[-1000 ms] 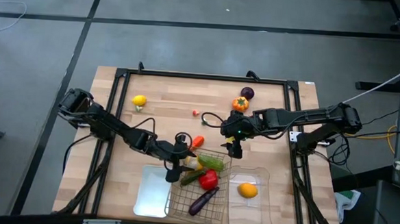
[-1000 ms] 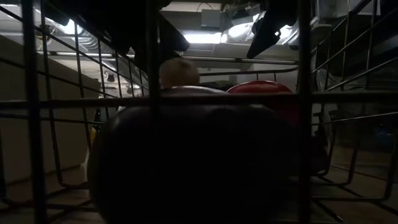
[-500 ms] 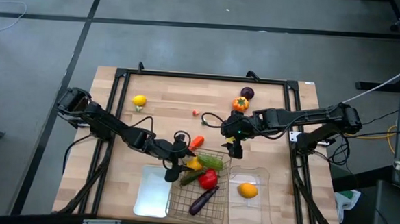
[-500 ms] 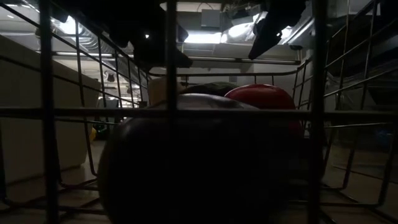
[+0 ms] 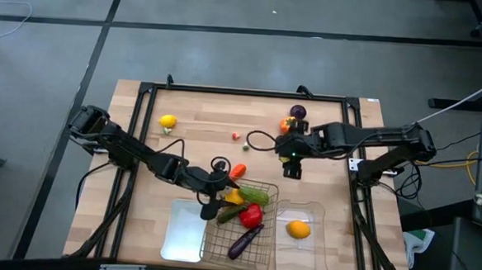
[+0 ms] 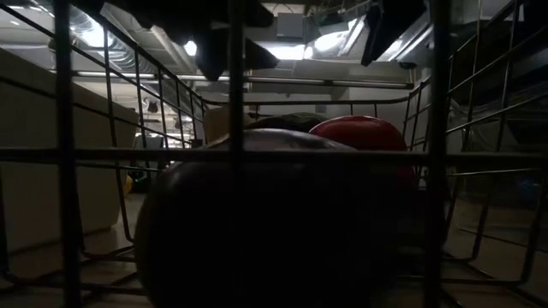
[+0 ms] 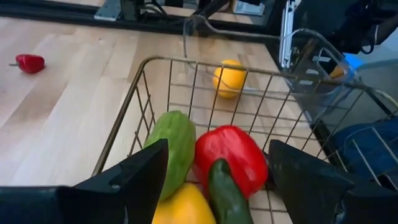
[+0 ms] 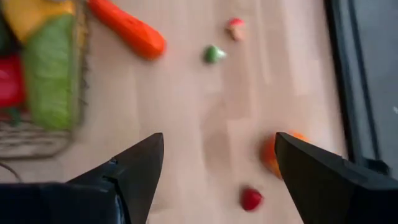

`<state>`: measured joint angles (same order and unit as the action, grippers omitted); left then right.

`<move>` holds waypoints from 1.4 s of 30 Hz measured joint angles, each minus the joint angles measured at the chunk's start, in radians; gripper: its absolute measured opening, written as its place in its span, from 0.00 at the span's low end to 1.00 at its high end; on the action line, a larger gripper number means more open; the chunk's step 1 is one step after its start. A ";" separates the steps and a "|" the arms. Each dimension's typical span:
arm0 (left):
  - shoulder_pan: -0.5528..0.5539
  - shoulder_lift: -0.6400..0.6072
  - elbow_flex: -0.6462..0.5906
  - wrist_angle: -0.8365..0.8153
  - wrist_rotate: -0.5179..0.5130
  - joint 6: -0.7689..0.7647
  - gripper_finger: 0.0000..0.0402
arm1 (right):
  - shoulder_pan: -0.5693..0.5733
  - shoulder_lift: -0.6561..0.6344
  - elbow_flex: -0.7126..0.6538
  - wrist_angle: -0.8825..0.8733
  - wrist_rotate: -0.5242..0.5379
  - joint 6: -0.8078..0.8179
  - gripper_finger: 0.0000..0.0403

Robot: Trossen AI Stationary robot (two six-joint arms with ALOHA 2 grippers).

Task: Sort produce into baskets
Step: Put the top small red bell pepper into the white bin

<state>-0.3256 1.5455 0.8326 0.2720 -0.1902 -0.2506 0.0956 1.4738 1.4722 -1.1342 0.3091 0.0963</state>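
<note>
My left gripper [image 5: 213, 195] [image 7: 217, 180] hangs open and empty over the far left corner of the wire basket [image 5: 265, 188] [image 7: 146, 62]. In that basket lie a light green cucumber [image 7: 171, 149], a red pepper [image 7: 227, 158], a yellow pepper [image 7: 183, 208], a dark cucumber [image 7: 224, 193] and an eggplant [image 5: 245, 241] [image 6: 265, 222]. My right gripper [image 5: 293, 167] [image 8: 214, 180] is open and empty above the bare table, right of the carrot [image 5: 237, 171] [image 8: 127, 28]. An orange fruit [image 5: 299, 229] rests in the clear bin [image 5: 320, 212]. The white tray [image 5: 182, 231] lies left of the basket.
Loose on the table are a lemon [image 5: 168, 121], an orange pepper [image 5: 286, 123] [image 8: 277, 152], a purple piece [image 5: 297, 111], a small red piece [image 5: 235, 136] and a tiny red ball [image 8: 250, 199]. A black frame [image 5: 243, 91] runs round the tabletop. A cable [image 5: 253, 140] loops near my right arm.
My right gripper has risen and drawn back toward the table's far right, tipping more steeply downward; it stays open. My left gripper has risen slightly above the basket corner. In the low view the wire basket has shifted a little sideways.
</note>
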 joint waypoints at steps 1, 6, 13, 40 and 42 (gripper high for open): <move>0.000 0.000 0.004 0.000 0.000 0.001 0.68 | -0.009 0.000 0.011 -0.026 0.004 0.000 0.76; 0.011 0.000 0.021 0.000 -0.001 -0.006 0.68 | -0.073 -0.001 0.029 -0.123 0.005 -0.039 0.76; 0.048 0.000 0.023 -0.002 -0.001 -0.049 0.68 | -0.205 -0.019 0.029 -0.183 0.005 -0.135 0.76; 0.113 0.000 0.023 -0.002 -0.001 -0.080 0.68 | -0.741 -0.019 -0.388 0.135 -0.382 -0.255 0.76; 0.113 0.000 0.023 -0.002 -0.001 -0.080 0.68 | -0.739 -0.019 -0.425 0.164 -0.381 -0.254 0.76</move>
<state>-0.2131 1.5452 0.8558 0.2699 -0.1909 -0.3305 -0.6430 1.4551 1.0470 -0.9703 -0.0723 -0.1573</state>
